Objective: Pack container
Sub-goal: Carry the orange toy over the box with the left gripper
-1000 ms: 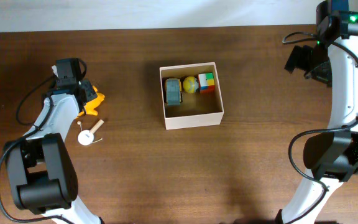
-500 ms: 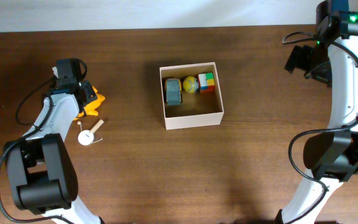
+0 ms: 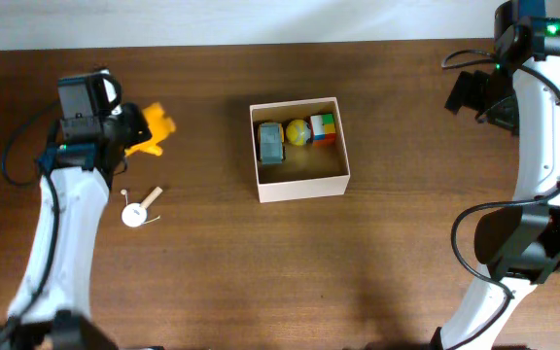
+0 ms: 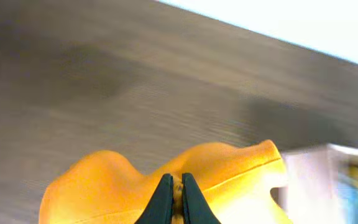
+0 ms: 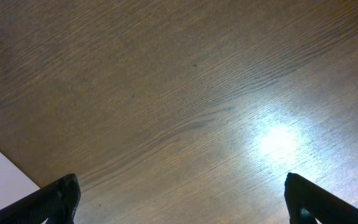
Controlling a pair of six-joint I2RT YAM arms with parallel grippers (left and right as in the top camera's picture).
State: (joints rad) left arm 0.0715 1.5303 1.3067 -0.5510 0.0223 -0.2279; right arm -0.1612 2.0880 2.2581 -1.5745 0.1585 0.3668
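Left gripper point(image 4: 173, 194): my fingers clamped on the orange toy point(image 3: 158, 129), well left of the container point(image 3: 304, 187) | Container: mid-table, upright, with a grey car point(image 3: 271, 143), yellow ball point(image 3: 297, 131) and coloured cube point(image 3: 323, 127) along its far wall | Right gripper point(image 5: 182, 208): my fingers spread wide above the table point(image 5: 166, 93), well apart from the container

Dark brown wooden table point(image 3: 261, 272)
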